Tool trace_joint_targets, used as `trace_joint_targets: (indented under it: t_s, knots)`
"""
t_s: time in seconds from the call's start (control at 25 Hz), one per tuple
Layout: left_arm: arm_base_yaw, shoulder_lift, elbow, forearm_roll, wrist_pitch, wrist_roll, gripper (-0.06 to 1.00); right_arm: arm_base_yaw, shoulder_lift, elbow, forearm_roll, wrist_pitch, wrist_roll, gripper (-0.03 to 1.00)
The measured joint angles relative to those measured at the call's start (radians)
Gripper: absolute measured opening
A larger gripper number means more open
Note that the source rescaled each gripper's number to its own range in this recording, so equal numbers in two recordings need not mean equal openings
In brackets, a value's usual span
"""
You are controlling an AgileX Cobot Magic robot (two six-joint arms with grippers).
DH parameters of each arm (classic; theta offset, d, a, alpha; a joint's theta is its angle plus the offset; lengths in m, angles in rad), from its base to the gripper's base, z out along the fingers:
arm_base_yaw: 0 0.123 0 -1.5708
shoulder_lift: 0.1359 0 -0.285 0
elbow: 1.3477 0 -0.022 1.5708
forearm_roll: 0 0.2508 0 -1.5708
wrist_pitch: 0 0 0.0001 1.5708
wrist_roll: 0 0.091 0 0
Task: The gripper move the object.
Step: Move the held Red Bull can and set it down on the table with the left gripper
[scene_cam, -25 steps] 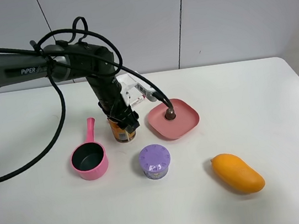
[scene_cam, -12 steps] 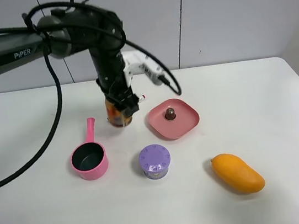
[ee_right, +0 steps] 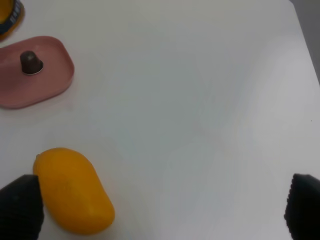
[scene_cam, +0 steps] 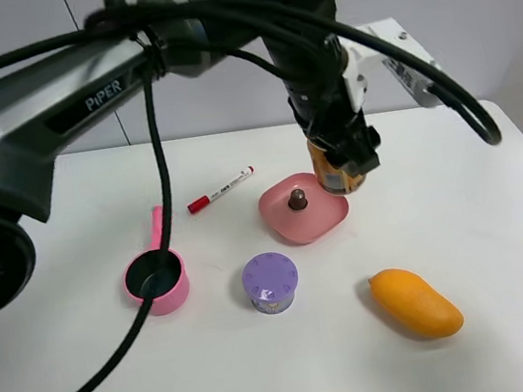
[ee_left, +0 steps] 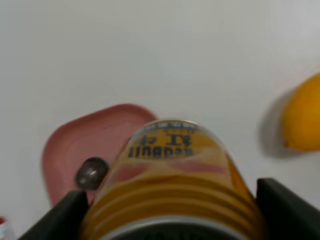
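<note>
**Q:** Item: can [scene_cam: 329,175]. Where was it?
**A:** Clamped between the left gripper's [scene_cam: 351,156] jaws, which were closed on its sides, just beside the pink plate's [scene_cam: 329,224] right edge.
**Q:** Progress?
**A:** Pickup was done. Set-down and release were outstanding; the destination could not be told.

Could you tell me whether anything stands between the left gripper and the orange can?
Nothing visible does. The left gripper is shut on the can, with its black fingers on either side of it. The pink plate lies close by the can, not between them.
</note>
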Motion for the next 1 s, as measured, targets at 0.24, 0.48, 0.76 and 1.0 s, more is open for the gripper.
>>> trace_joint_targets:
  t_s: [0.24,0.48,0.76,1.0]
  knots:
    - [-0.065,0.078,0.0,-0.016,-0.102,0.0,0.01,0.0,0.0,0.0,0.0,0.0,0.0,1.0]
    - [-0.072,0.16,0.0,-0.06,-0.202,0.006,0.01,0.0,0.0,0.0,0.0,0.0,0.0,1.0]
    - [-0.072,0.224,0.0,-0.03,-0.239,0.049,0.01,0.0,0.0,0.0,0.0,0.0,0.0,1.0]
    - [-0.072,0.259,0.0,0.053,-0.166,0.052,0.01,0.0,0.0,0.0,0.0,0.0,0.0,1.0]
